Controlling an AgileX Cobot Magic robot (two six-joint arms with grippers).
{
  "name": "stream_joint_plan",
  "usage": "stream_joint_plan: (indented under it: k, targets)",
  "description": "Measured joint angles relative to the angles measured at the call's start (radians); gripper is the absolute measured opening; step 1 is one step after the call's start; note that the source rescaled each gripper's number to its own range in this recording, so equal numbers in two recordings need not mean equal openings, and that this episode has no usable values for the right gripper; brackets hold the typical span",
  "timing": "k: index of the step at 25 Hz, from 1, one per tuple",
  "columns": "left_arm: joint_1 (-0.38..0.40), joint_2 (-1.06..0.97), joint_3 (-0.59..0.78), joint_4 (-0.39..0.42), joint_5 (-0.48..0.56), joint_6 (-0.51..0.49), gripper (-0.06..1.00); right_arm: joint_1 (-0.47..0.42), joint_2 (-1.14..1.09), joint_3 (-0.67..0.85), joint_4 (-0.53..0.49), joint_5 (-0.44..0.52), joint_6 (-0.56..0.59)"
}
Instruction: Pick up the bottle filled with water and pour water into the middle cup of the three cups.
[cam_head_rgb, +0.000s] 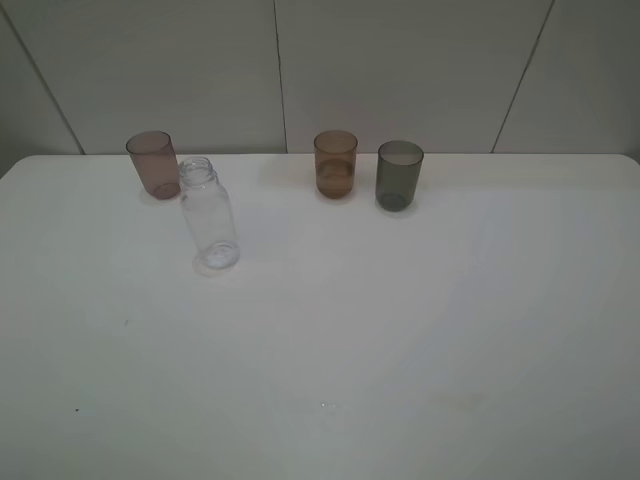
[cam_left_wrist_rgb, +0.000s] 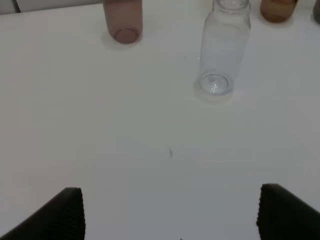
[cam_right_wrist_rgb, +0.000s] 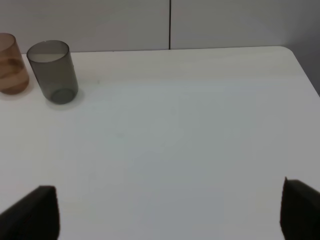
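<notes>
The bottle (cam_head_rgb: 209, 222) stands upright and uncapped on the counter (cam_head_rgb: 400, 340), just beside the pink cup (cam_head_rgb: 153, 163), at about 5 o'clock from it. The middle cup (cam_head_rgb: 335, 164) stands well apart from the bottle, at roughly 2 o'clock from it, with the grey cup (cam_head_rgb: 399, 175) close at its 3 o'clock. A darker band low in the middle cup suggests it may already hold some liquid; the bottle looks nearly empty, though this cannot be confirmed.

Left tool (cam_left_wrist_rgb: 172, 212): released, jaws spread wide, nothing between them, well short of the bottle. Right tool (cam_right_wrist_rgb: 170, 210): released, jaws apart, grasping nothing. Neither tool shows in the high view.

Hazards from this state:
- Tipping. The bottle is tall and light; an off-centre approach or one-finger contact would likely topple it.
- Collision. The pink cup sits near the bottle; a wide jaw passing at 11 o'clock could knock it.
- Slip. Smooth clear wall; a grip at the rounded shoulder may slide.
- Misdirected pour. The grey cup is close to the target; a drifting stream could land in it.
</notes>
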Motion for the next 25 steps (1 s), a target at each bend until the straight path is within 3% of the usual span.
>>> stream_joint_plan:
  k: [11,25]
  targets:
    - [0.254,0.000,0.000,-0.017,0.000,0.000,0.56,0.000,0.000,0.000,0.000,0.000,0.000]
    - [0.275,0.000,0.000,-0.025,0.000,0.000,0.56,0.000,0.000,0.000,0.000,0.000,0.000]
